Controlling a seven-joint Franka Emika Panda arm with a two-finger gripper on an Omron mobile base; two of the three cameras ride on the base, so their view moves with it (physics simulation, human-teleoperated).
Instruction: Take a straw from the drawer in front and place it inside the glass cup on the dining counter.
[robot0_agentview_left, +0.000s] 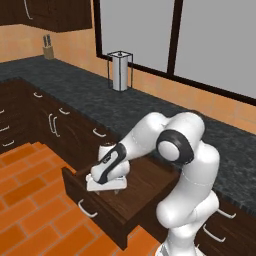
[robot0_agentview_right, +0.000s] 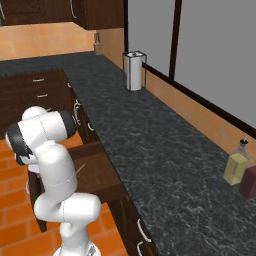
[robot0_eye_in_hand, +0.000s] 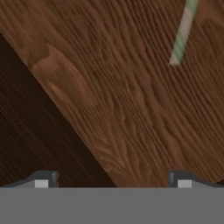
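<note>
Wooden drawer (robot0_agentview_left: 145, 185) floor lies under the wide-open, empty tool (robot0_eye_in_hand: 113, 179), straw (robot0_eye_in_hand: 183, 33) apart.

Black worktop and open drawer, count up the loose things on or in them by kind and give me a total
Paper towel holder: 1
Knife block: 1
Bottles at the worktop's near right end, one yellowish, one dark red: 2
Straw on the drawer floor: 1
Total: 5
</note>
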